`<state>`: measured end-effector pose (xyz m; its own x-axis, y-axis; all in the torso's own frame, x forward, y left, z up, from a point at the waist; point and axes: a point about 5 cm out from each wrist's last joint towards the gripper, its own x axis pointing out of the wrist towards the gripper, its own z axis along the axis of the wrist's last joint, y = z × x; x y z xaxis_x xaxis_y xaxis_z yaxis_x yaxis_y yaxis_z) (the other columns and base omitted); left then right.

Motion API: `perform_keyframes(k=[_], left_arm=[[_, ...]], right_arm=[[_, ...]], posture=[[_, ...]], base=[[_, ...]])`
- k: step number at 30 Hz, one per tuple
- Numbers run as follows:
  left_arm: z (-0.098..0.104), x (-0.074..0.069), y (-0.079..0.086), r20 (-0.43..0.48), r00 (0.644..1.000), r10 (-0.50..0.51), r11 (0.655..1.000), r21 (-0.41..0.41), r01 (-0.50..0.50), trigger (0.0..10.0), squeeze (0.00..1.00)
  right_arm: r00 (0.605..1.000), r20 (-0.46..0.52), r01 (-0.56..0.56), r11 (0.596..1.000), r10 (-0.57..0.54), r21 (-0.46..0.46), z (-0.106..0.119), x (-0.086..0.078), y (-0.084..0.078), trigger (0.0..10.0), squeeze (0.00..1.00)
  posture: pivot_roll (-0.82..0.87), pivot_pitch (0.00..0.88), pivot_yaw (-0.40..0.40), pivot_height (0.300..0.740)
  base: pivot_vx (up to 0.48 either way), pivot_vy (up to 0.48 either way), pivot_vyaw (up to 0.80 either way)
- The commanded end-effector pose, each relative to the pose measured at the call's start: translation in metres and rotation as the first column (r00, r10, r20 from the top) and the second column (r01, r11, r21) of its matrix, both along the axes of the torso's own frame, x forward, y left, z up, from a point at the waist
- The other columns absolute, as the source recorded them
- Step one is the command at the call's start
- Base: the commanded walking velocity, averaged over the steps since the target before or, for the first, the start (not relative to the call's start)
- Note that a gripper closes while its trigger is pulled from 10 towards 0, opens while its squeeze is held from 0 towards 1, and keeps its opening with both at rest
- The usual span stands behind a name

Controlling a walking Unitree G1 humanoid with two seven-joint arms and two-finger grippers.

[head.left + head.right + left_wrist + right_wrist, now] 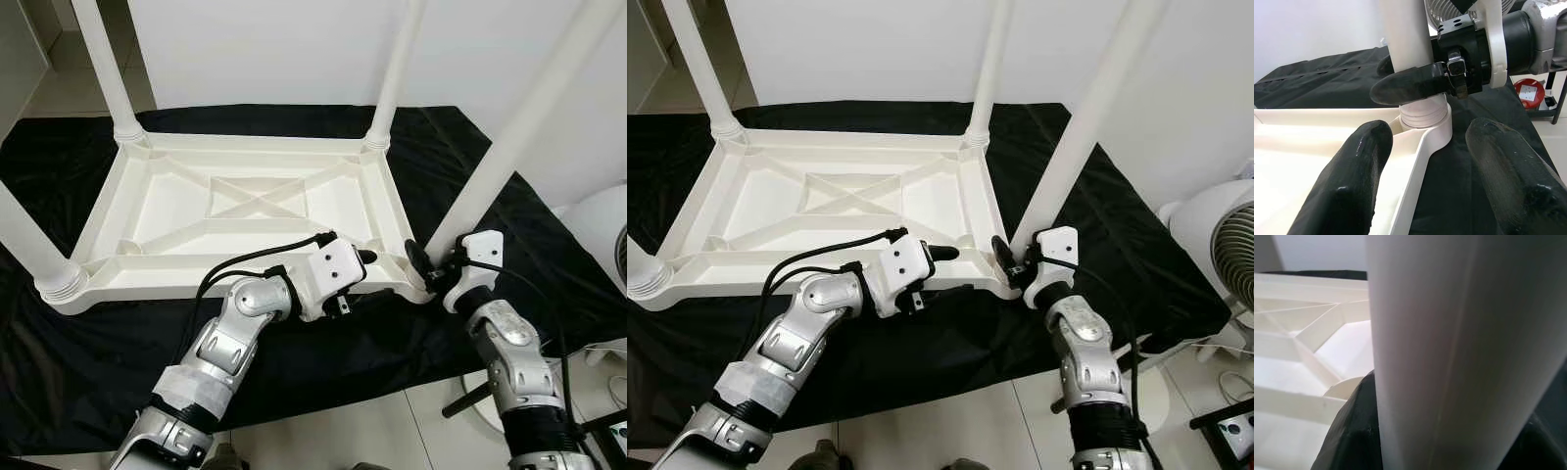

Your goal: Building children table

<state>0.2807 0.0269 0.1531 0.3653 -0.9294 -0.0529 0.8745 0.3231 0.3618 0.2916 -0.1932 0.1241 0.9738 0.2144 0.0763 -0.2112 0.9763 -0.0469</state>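
Tabletop: you are working on a white plastic tabletop (245, 211) lying upside down on a black cloth (78, 352) spread over a work table, ribbed underside facing up so the leg sockets are reachable.
Legs: four white legs are standing up from its corners; the near-right leg (509, 147) is the one in hand, leaning away from the tabletop.
Right gripper: your right gripper (431, 266) is pinching that leg just above its threaded collar (1422, 110), fingers pressed on either side, probably to seat or turn it in the socket.
Left gripper: your left gripper (367, 258) is sitting at the tabletop's near rim, just beside that corner, fingers (1347, 181) spread and holding nothing; it is likely bracing the tabletop.
Around: a white fan (1225, 245) is standing beyond the tabletop's right end, off the cloth.
In the way: the fan is near your right arm, and the leaning leg is crowding the corner.
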Motion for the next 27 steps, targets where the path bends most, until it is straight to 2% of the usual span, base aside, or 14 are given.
perform_keyframes(k=[1,2,6,8,9,11,16,17,19,21,25,26,27], left_arm=[[-0.001,0.004,0.002,0.014,0.998,0.061,0.998,-0.005,-0.061,10.0,0.00],[-0.005,0.003,0.001,0.028,0.998,0.049,0.998,0.024,-0.050,10.0,0.00],[-0.007,0.002,0.000,0.027,0.999,0.045,0.998,0.033,-0.046,10.0,0.00],[-0.008,0.002,0.000,0.016,0.999,0.047,0.999,0.026,-0.048,10.0,0.00],[-0.008,0.002,0.000,0.016,0.999,0.047,0.999,0.026,-0.048,10.0,0.00],[-0.011,0.002,0.002,-0.008,0.998,0.059,0.998,0.013,-0.059,10.0,0.00],[-0.014,0.003,0.004,-0.027,0.997,0.075,0.997,0.002,-0.075,10.0,0.00],[-0.016,0.003,0.005,-0.036,0.996,0.086,0.996,-0.004,-0.086,10.0,0.00],[-0.016,0.004,0.005,-0.037,0.995,0.089,0.996,-0.004,-0.089,10.0,0.00],[-0.016,0.004,0.006,-0.036,0.995,0.092,0.996,-0.009,-0.093,10.0,0.00],[-0.014,0.005,0.005,-0.032,0.995,0.093,0.995,-0.016,-0.094,10.0,0.00],[-0.013,0.006,0.004,-0.029,0.995,0.092,0.996,-0.016,-0.092,10.0,0.00],[-0.013,0.006,0.004,-0.028,0.996,0.091,0.996,-0.015,-0.091,10.0,0.00]], right_arm=[[0.999,-0.026,0.037,0.999,-0.037,0.015,-0.004,-0.002,0.001,10.0,0.00],[0.993,-0.032,0.117,0.992,-0.116,0.035,-0.005,-0.003,0.004,10.0,0.00],[0.979,-0.038,0.203,0.978,-0.202,0.039,-0.006,-0.004,0.006,10.0,0.00],[0.955,-0.039,0.296,0.955,-0.295,0.035,-0.007,-0.006,0.007,10.0,0.00],[0.955,-0.039,0.296,0.955,-0.295,0.035,-0.007,-0.006,0.007,10.0,0.00],[0.914,-0.049,0.404,0.913,-0.402,0.055,-0.010,-0.011,0.016,10.0,0.00],[0.892,-0.058,0.451,0.890,-0.448,0.068,-0.013,-0.013,0.024,10.0,0.00],[0.876,-0.072,0.482,0.872,-0.477,0.085,-0.014,-0.013,0.031,10.0,0.00],[0.870,-0.078,0.492,0.865,-0.486,0.095,-0.014,-0.012,0.034,10.0,0.00],[0.875,-0.077,0.484,0.868,-0.478,0.116,-0.011,-0.011,0.040,10.0,0.00],[0.881,-0.045,0.472,0.874,-0.470,0.111,-0.004,-0.010,0.041,10.0,0.00],[0.880,-0.044,0.474,0.873,-0.472,0.114,-0.004,-0.011,0.039,10.0,1.00],[0.880,-0.045,0.475,0.872,-0.474,0.118,-0.005,-0.012,0.038,10.0,1.00]], posture=[[0.01,0.000,-0.029,0.740],[0.00,0.000,-0.025,0.740],[0.00,0.000,-0.026,0.740],[0.00,0.000,-0.027,0.740],[0.00,0.000,-0.027,0.740],[0.01,0.000,-0.033,0.740],[0.02,0.000,-0.037,0.740],[0.02,0.000,-0.038,0.740],[0.02,0.000,-0.038,0.740],[0.02,0.000,-0.039,0.740],[0.02,0.000,-0.040,0.740],[0.02,0.000,-0.043,0.740],[0.02,0.000,-0.043,0.740]], base=[[0.000,0.000,0.00],[0.000,0.000,0.00],[0.000,0.000,0.00],[0.000,0.000,0.00],[0.000,0.000,0.00],[0.000,0.000,0.00],[0.000,0.000,0.00],[0.000,0.000,0.00],[0.000,0.000,0.00],[0.000,0.000,0.00],[0.000,0.000,0.00],[0.000,0.000,0.00],[0.000,0.000,0.00]])
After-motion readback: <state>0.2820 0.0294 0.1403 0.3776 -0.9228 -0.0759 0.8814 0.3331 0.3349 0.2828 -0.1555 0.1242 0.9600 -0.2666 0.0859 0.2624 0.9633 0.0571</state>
